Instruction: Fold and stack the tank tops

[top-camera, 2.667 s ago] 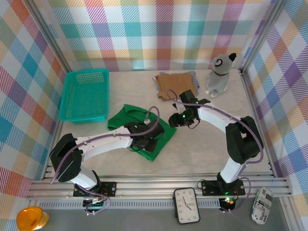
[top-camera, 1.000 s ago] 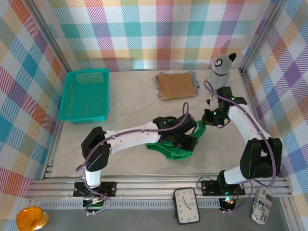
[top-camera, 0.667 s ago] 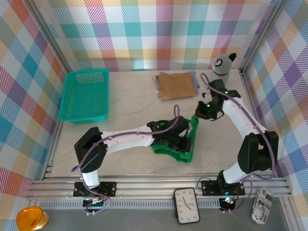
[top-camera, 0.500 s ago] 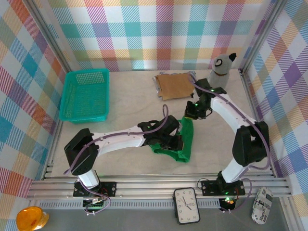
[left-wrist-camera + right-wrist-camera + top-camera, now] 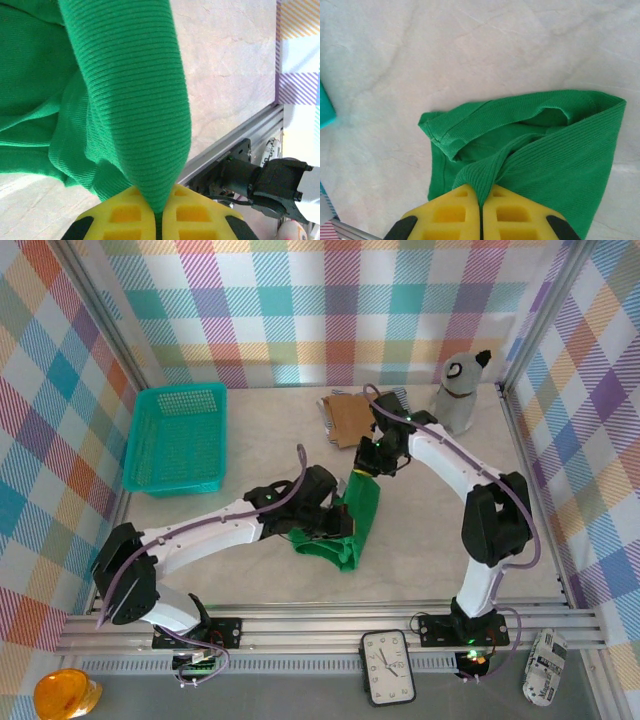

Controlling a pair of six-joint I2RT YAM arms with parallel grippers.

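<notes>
The table [image 5: 270, 440] is carrying all items, though the green tank top only in part. The teal mesh basket [image 5: 170, 483] is sitting well to the left of the left claw [image 5: 338, 523], toward the far-left corner.

The green tank top [image 5: 355, 515] is hanging stretched between the two claws, with its lower part resting bunched on the table just below the left claw. In the left wrist view, the ribbed green cloth [image 5: 125, 100] is running straight into the left claw [image 5: 159, 210]; its yellow pads are pressing together on a pinched fold, with no gap showing. In the right wrist view, the right claw [image 5: 481, 200] is likewise clamping a ridge of the green cloth [image 5: 560, 150], its pads closed tight on it, and the rest of the garment is draping onto the table beyond the claw.

The tan-brown tank top [image 5: 347, 417] is lying folded just behind the right claw [image 5: 368, 465], partly covered by that arm. The striped tank top [image 5: 326, 410] is lying beneath it, showing at the edges. A grey-and-white dog figure [image 5: 460, 390] is standing to the right of the right claw, near the far wall.
</notes>
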